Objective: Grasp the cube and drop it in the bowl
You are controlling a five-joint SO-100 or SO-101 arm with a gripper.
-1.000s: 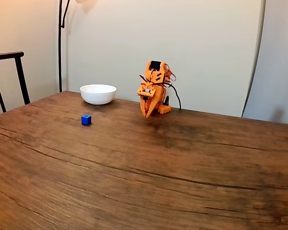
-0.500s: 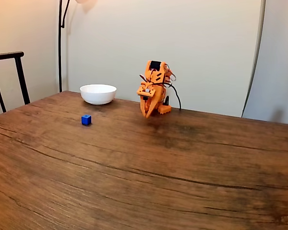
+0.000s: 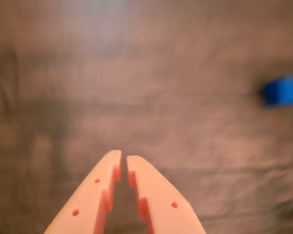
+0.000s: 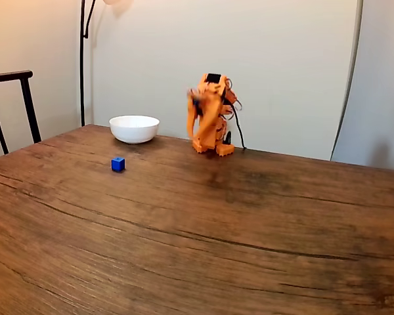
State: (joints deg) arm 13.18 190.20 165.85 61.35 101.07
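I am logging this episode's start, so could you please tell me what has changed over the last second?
The orange arm has unfolded upward from its tucked rest pose, lifting the gripper; its fingers are nearly closed on nothing. The cube and bowl stayed where they were on the table.

Fixed view across table [image 4: 249, 230] (low), wrist view downward, close

In the wrist view the cube [image 3: 283, 91] is blurred, cut off at right.

Grained wood table [image 4: 203, 223], glossy bowl [image 4: 134, 129]
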